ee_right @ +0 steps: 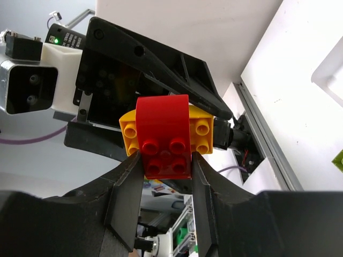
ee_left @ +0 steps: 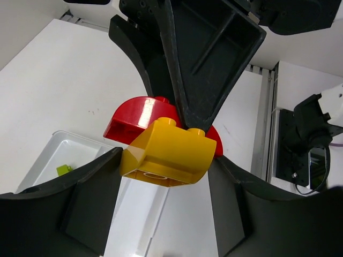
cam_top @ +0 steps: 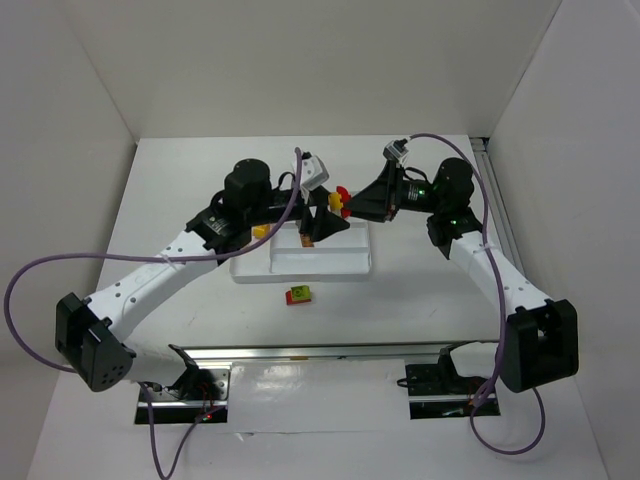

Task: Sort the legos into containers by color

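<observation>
A red lego (ee_right: 163,134) and a yellow lego (ee_left: 166,155) are stuck together in the air above the tray, seen from the top as one pair (cam_top: 340,198). My right gripper (ee_right: 166,160) is shut on the red lego. My left gripper (ee_left: 166,158) comes from the other side, its fingers (ee_left: 96,187) still partly open on both sides of the yellow lego. The white tray of containers (cam_top: 345,268) lies below. In it are a yellow lego (cam_top: 259,232), a brownish-orange lego (cam_top: 305,238) and a green lego (ee_left: 63,169).
A green and red stacked pair (cam_top: 298,294) lies on the table just in front of the tray. White walls close in the table on the left, back and right. A metal rail (cam_top: 320,350) runs along the near edge.
</observation>
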{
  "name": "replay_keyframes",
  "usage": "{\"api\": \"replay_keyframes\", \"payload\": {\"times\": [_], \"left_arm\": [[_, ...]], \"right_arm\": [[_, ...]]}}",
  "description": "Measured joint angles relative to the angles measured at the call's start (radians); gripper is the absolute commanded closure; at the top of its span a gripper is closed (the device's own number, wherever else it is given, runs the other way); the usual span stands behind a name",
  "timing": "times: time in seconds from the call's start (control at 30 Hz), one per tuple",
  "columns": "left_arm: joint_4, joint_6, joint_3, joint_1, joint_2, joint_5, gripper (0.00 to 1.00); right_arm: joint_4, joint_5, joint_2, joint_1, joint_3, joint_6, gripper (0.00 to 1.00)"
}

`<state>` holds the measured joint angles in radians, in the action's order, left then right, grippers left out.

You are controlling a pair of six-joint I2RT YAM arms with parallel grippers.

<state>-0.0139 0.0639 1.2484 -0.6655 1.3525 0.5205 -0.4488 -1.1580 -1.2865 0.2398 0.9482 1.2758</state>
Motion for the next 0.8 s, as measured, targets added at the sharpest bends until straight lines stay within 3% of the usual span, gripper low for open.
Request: {"api": "replay_keyframes", "payload": {"times": [0.1, 0.3, 0.53, 0.8], "left_arm": [[0.010, -0.035, 0.000, -0.002, -0.001, 0.000, 0.27], [0.029, -0.118, -0.004, -0.002, -0.053, 0.004, 0.16], [-0.014, -0.211, -0.053, -0.002, -0.171, 0.008, 0.17], [0.003, -0.249, -0.052, -0.002, -0.132, 0.039, 0.20]], "right_arm": [[-0.001, -0.002, 0.000, 0.000, -0.002, 0.001, 0.76], [0.008, -0.015, 0.000, -0.002, -0.008, -0.003, 0.76], [0.047, -0.031, 0.000, -0.002, -0.008, -0.034, 0.76], [0.080, -0.032, 0.000, -0.002, -0.008, -0.052, 0.76]]}}
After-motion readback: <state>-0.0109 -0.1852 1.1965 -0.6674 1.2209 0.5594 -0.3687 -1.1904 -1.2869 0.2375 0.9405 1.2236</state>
